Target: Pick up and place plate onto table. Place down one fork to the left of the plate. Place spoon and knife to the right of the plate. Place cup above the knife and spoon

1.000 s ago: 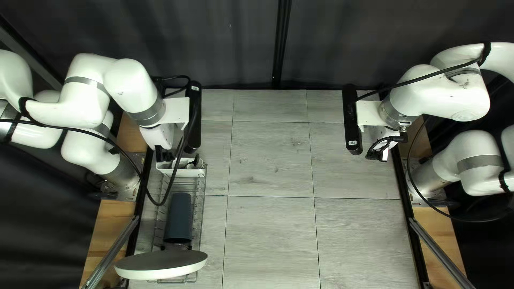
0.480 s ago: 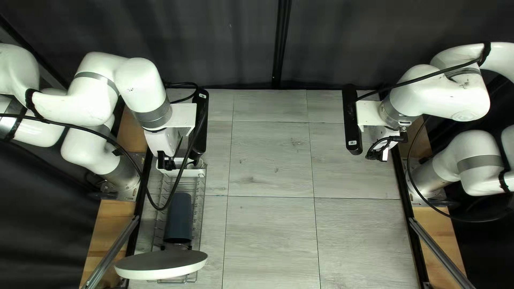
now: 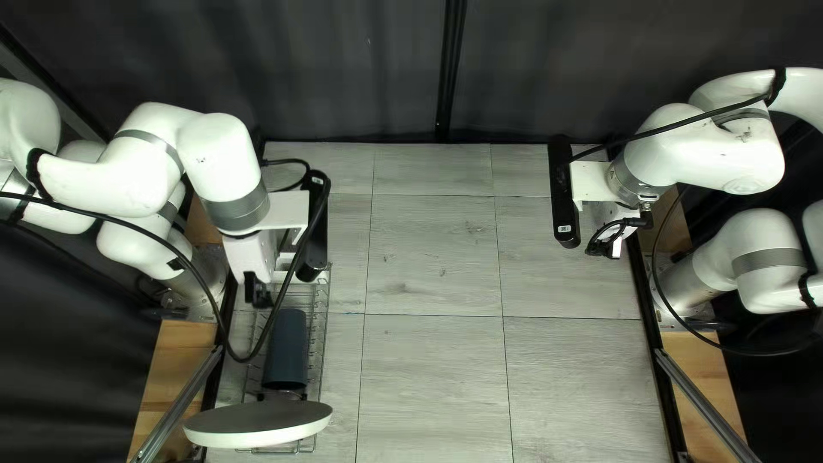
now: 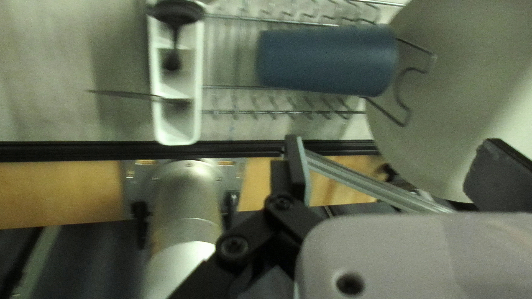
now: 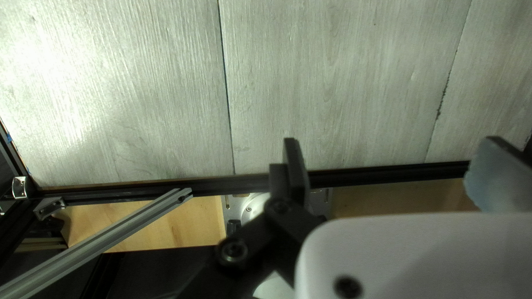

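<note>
Pale table (image 3: 433,257): the plate (image 3: 257,422) partly hides the rack (image 4: 244,112).

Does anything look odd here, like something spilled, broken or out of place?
One small thing: a thin utensil juts sideways past the edge of the white cutlery holder, so it looks askew, though it may just be leaning. I see nothing spilled or broken.

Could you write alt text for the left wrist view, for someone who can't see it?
A wire dish rack holds a blue cup, with a large pale plate at one end and a white holder of cutlery at the other; an open black pincer hangs in front.
</note>
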Available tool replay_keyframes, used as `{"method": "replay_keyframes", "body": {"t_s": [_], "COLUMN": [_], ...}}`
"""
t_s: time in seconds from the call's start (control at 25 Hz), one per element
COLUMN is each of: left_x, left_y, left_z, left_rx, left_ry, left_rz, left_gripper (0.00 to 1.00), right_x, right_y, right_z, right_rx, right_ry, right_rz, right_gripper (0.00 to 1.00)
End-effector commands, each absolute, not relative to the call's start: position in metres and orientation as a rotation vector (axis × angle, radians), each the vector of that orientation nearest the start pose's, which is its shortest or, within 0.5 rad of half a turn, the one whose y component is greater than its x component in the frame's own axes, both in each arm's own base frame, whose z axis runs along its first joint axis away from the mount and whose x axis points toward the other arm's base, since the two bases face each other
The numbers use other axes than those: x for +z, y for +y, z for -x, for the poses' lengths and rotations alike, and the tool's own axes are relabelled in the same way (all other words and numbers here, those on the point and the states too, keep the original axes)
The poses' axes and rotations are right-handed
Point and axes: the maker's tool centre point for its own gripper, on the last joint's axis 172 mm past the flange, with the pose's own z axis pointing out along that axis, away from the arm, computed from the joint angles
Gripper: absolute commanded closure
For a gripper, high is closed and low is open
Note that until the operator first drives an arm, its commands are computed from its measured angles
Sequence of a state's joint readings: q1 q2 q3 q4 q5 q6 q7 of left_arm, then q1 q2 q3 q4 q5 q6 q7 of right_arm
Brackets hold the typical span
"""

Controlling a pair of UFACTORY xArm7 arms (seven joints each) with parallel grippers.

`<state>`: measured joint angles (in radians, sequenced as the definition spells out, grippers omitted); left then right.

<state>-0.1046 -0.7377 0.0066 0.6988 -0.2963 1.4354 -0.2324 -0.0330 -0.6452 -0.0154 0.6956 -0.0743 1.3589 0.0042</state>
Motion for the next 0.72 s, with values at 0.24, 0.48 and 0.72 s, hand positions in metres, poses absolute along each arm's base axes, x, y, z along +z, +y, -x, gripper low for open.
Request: {"method": "replay_keyframes", "body": {"t_s": [0.24, 0.48, 0.72], "left_x": [0.291, 0.293, 0.290], "left_y": [-0.105, -0.132, -0.162], "left_z": [-0.261, -0.271, -0.268], "left_rx": [0.110, 0.172, 0.185], "left_ry": [-0.327, -0.433, -0.445], "left_rz": [3.451, 3.491, 3.550], "left_gripper": [0.00, 0.00, 0.00], "right_x": [0.260, 0.260, 0.260], "right_y": [-0.031, -0.031, -0.031], "right_z": [-0.287, -0.287, -0.287], "right_rx": [0.031, 0.031, 0.031], "right_ry": [0.053, 0.053, 0.053], "right_rz": [3.204, 3.204, 3.204], "right_gripper": [0.00, 0.00, 0.00]}}
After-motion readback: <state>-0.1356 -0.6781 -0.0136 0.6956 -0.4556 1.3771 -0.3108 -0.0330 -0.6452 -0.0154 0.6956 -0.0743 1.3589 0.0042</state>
